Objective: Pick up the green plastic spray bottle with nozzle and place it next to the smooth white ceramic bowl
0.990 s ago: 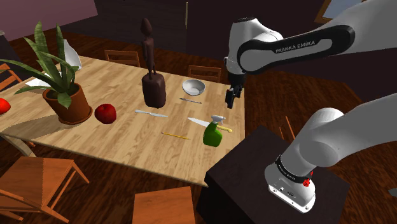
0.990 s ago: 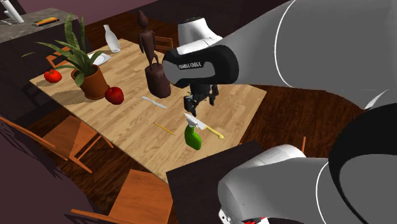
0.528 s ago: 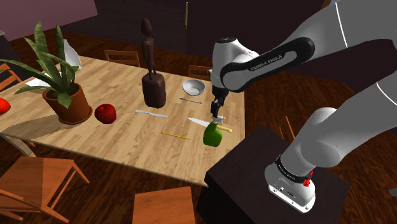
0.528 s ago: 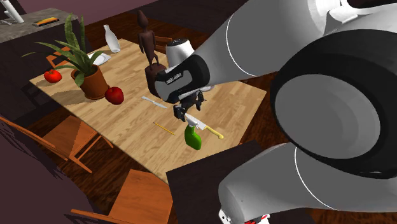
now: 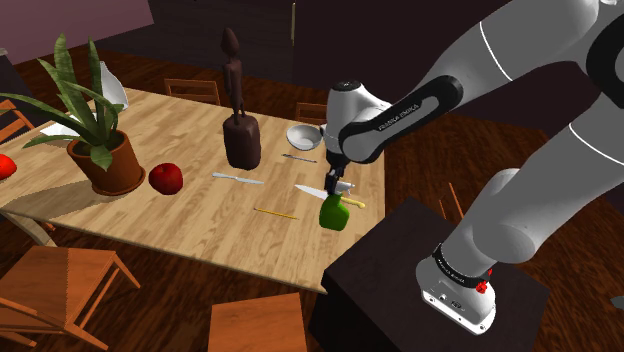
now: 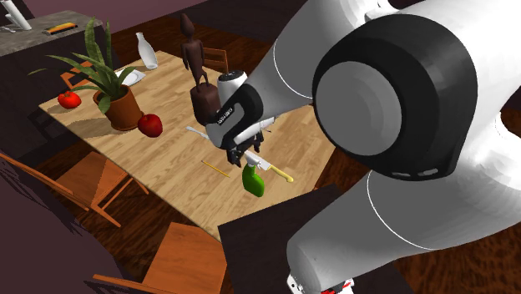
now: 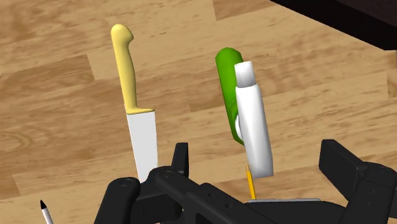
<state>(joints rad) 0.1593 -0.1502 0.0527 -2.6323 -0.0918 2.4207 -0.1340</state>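
1. Arm's come down since a sec ago: gripper (image 5: 338, 186) hangs just over spray bottle (image 5: 333, 212), near tabletop (image 5: 180, 215) edge by the stand, well apart from bowl (image 5: 304, 136).
2. Fingers (image 7: 181, 159) spread either side of nozzle, not touching.
3. Risk: knife (image 7: 136, 108) lies just beside; a finger could snag it, or clip nozzle & tip bottle.

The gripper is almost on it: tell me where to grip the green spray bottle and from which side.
Probably best: grip the white nozzle head atop the green spray bottle, coming straight down. The bottle stands upright, and the open gripper lines up over that narrow head. Keep clear of the yellow-handled knife beside it.
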